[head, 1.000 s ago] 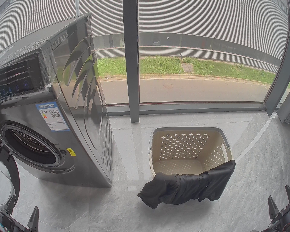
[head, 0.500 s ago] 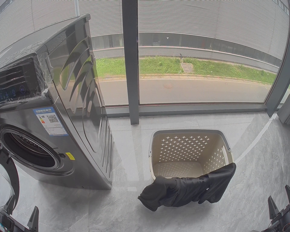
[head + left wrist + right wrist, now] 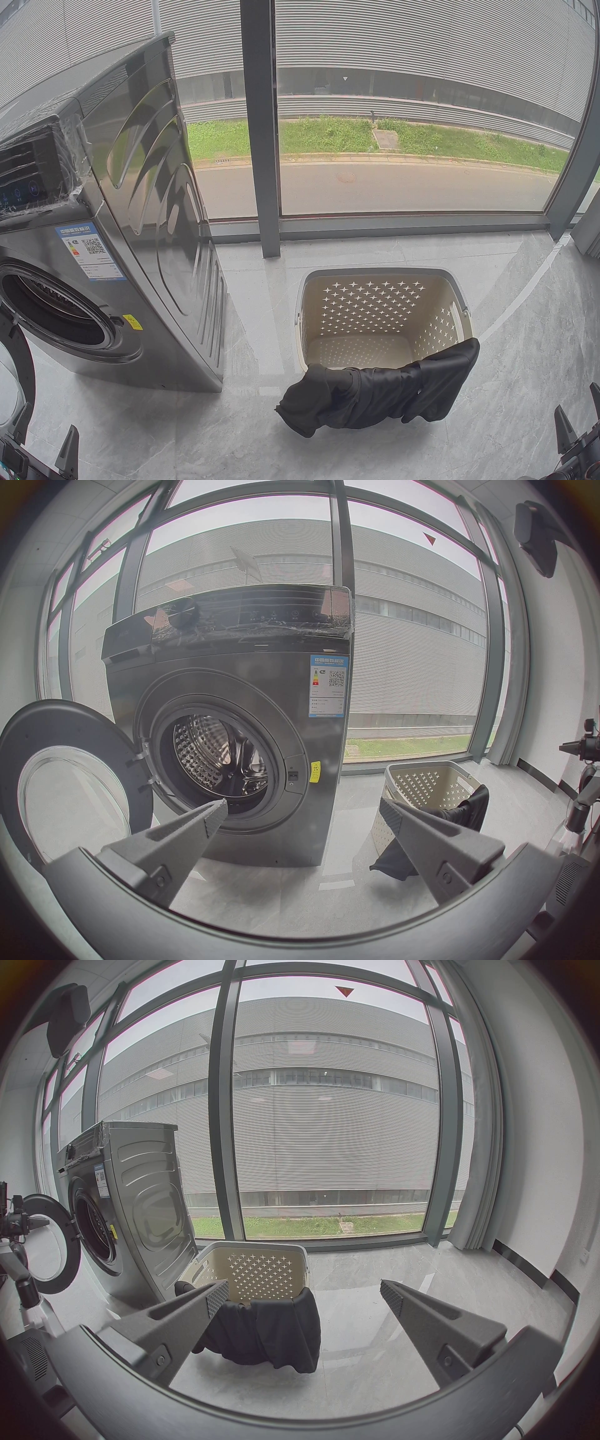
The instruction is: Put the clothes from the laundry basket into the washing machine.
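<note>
A cream laundry basket [image 3: 375, 303] stands on the floor by the window. A black garment [image 3: 375, 390] hangs over its near rim, spilling outward. The grey washing machine [image 3: 144, 206] is to the left, its round door [image 3: 62, 774] swung open and the drum [image 3: 215, 761] bare. My left gripper [image 3: 301, 805] is open and low, in front of the machine's opening, holding nothing. My right gripper [image 3: 303, 1285] is open too, short of the basket [image 3: 256, 1266] and the garment [image 3: 269, 1332], with nothing in it. In the head view it sits at the bottom right [image 3: 578, 412].
A glass wall with a dark upright post [image 3: 259, 125] runs behind the basket and machine. Grey marble floor [image 3: 187, 431] stretches between me, the machine and the basket. A curtain [image 3: 481, 1147] hangs at the right end of the window.
The whole head picture has slid a little to the left, so the camera has moved. The basket and garment keep their places; both grippers have moved a little with the camera.
</note>
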Robot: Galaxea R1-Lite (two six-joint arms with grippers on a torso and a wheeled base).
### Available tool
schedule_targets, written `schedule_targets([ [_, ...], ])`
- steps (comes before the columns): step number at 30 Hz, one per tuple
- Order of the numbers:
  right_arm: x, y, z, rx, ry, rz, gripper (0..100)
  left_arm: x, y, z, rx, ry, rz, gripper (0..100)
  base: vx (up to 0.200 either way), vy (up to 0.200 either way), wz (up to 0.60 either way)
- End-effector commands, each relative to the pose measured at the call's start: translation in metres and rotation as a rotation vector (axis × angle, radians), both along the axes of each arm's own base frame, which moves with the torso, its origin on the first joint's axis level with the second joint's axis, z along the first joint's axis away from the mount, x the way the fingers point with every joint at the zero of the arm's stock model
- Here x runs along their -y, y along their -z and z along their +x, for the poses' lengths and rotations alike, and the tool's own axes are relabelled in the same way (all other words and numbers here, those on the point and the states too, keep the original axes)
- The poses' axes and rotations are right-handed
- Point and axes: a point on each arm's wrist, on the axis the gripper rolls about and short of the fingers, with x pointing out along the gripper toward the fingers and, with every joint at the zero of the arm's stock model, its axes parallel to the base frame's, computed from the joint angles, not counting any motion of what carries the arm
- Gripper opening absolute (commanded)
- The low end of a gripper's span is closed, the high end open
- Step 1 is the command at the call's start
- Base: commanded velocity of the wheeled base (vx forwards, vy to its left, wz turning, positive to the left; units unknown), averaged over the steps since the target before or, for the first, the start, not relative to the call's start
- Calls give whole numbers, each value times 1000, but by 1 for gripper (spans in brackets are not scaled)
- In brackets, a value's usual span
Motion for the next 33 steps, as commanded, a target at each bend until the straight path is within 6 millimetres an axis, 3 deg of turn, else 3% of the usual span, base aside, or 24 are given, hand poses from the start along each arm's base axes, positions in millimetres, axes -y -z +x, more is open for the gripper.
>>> schedule_targets([
  [1, 0, 5, 1, -16, 0, 0, 100, 0, 5, 0, 2, -1, -2, 100, 0, 0, 0],
  [27, 0, 5, 1, -16, 0, 0, 100, 0, 5, 0, -1, 12, 18, 100, 0, 0, 0],
  [33, 0, 5, 1, -14, 0, 0, 100, 0, 5, 0, -1, 10, 13, 100, 0, -200, 0],
])
